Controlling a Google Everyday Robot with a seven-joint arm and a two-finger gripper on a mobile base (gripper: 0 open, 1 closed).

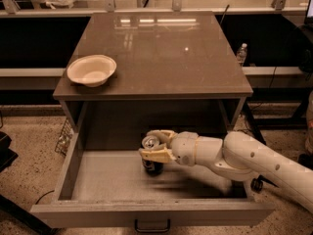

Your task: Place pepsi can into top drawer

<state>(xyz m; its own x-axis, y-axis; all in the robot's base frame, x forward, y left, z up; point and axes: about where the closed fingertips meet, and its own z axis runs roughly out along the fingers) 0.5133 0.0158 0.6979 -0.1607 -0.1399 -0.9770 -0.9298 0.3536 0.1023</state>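
The pepsi can, dark with a silver top, stands upright inside the open top drawer, near the middle of its pale floor. My gripper reaches in from the right and its pale fingers are opening around the can's upper part. The can's base looks to be at or just above the drawer floor. The drawer's front panel carries a small dark handle.
A white bowl sits at the front left of the brown cabinet top. A water bottle stands behind the cabinet on the right. My white arm crosses the drawer's right side.
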